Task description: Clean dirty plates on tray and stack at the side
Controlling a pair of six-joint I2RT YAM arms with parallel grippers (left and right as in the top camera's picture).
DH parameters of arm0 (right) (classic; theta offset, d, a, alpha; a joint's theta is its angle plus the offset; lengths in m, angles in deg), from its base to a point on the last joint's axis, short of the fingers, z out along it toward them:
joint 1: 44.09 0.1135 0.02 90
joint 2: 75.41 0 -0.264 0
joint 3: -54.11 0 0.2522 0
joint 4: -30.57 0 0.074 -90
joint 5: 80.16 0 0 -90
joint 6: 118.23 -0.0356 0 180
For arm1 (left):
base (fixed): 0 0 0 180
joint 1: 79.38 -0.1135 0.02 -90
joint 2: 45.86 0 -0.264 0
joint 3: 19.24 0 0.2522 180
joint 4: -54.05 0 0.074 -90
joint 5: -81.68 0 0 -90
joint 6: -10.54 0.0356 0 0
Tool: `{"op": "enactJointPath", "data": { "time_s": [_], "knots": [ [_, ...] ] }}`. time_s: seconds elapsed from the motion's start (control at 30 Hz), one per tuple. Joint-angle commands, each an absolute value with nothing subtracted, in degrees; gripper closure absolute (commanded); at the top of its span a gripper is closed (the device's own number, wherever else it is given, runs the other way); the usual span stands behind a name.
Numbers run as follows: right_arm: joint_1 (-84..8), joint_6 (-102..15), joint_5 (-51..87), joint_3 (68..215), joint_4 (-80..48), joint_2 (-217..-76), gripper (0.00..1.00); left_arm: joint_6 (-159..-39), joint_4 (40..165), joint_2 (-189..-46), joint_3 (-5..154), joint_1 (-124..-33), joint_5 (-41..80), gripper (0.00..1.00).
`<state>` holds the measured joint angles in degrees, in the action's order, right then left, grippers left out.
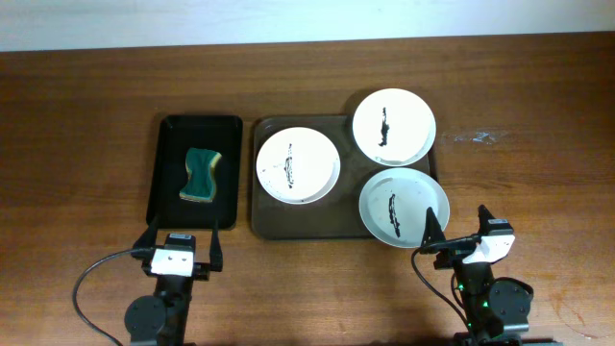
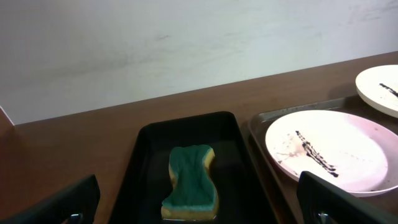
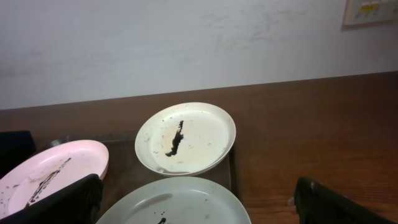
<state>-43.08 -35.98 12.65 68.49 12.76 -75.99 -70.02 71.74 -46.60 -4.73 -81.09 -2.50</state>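
Overhead: the tray (image 1: 327, 221) is recorded at mid-worktop (image 1: 77, 96) with all three plates on it, each smeared black. The left plate (image 1: 297, 165) lies wholly inside; the far-right plate (image 1: 394, 127) and near-right plate (image 1: 404, 207) overhang the rim. A sponge (image 1: 201, 175) lies in the black tray (image 1: 168, 135) just beside. The left pincer (image 1: 183, 237) and right pincer (image 1: 457, 221) are spread wide, nothing held.

Left wrist: the sponge is seen ahead, the left plate to its right; fingers (image 2: 62, 205) stand apart.

Right wrist: the far-right plate is seen ahead, the near-right plate at the bottom edge; fingers (image 3: 56, 202) stand apart, empty.

White black-smeared plates (image 1: 298, 164), dark brown tray (image 1: 258, 207), green sponge (image 1: 201, 174)
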Motion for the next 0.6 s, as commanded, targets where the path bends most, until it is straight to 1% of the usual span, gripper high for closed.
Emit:
{"op": "enactJointPath", "data": {
  "time_s": [0.0,0.43,0.57],
  "knots": [
    [-42.55,-36.16,12.57,68.19,12.52,-75.81,0.01,-69.5,71.78,-46.31,-4.97,-80.88,-1.69,0.01],
    [-42.55,-36.13,12.54,68.19,12.54,-75.81,0.01,-69.48,71.76,-46.31,-4.95,-80.88,-1.69,0.01],
    [-42.6,-36.13,8.94,68.19,13.33,-75.81,0.01,-69.48,71.71,-46.31,-4.95,-80.88,-1.93,0.01]
  ]
}}
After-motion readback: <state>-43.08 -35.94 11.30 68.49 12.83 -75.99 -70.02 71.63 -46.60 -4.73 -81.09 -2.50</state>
